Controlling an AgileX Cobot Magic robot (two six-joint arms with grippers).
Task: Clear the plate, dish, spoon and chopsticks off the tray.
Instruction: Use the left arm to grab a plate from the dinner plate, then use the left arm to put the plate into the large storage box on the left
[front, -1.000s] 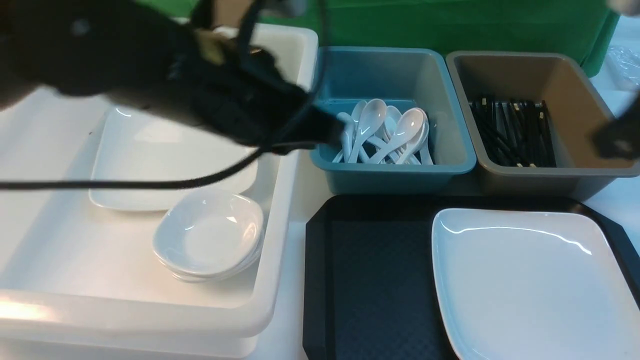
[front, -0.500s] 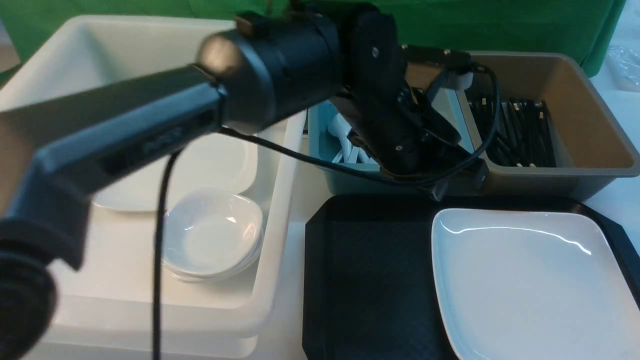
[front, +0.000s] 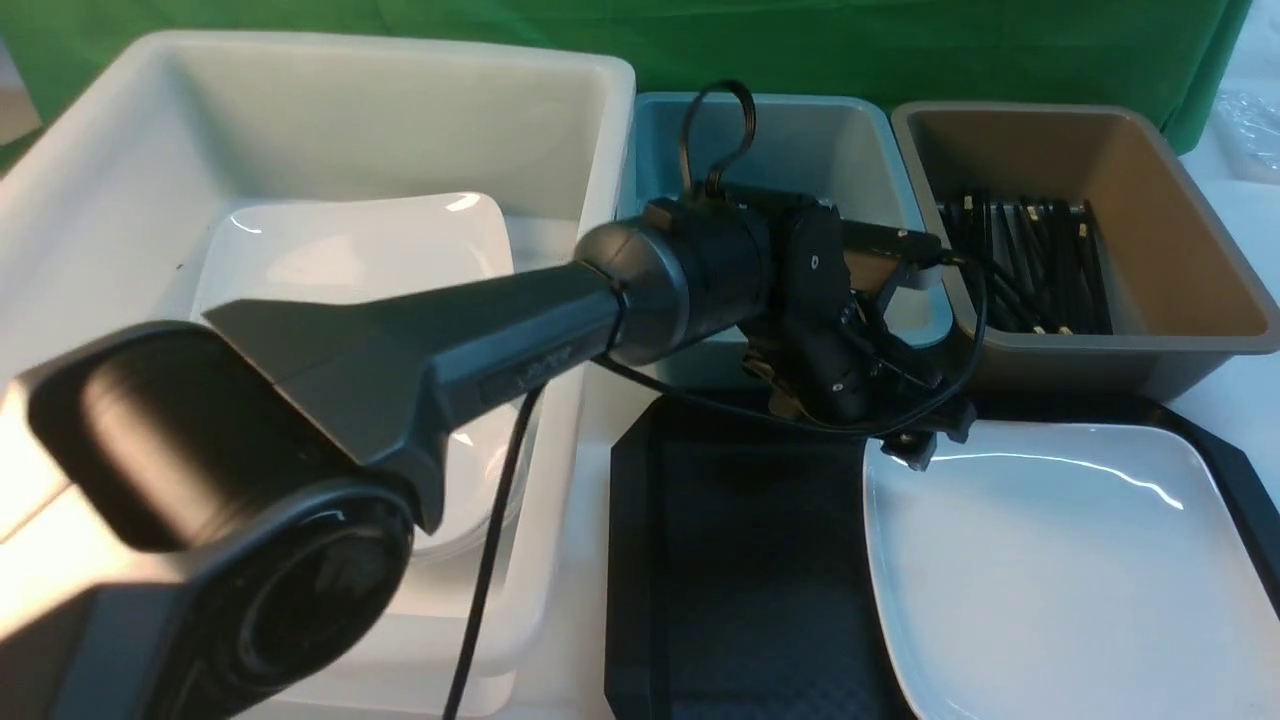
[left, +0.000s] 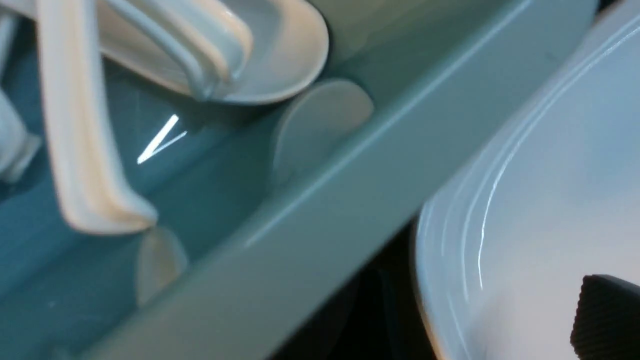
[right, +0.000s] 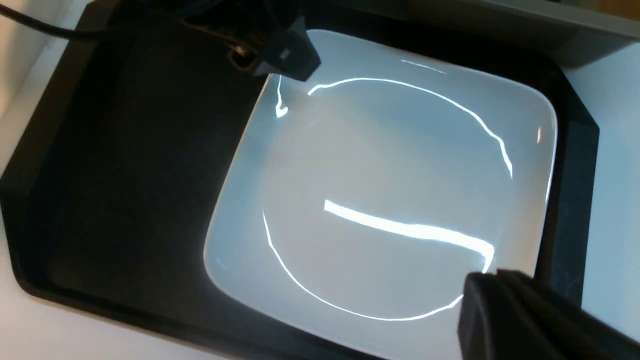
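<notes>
Plate (front: 1060, 570) removal is the step in hand: it lies on the right half of the tray (front: 740, 560), alone there — spoons (left: 75, 125) sit in the teal bin (front: 800, 140), chopsticks (front: 1030, 265) in the brown bin (front: 1150, 200). We find the left gripper (front: 915, 445) at the plate's far left corner; its jaws stand apart. Next, we judge, it must straddle the rim and lift without slipping.
</notes>
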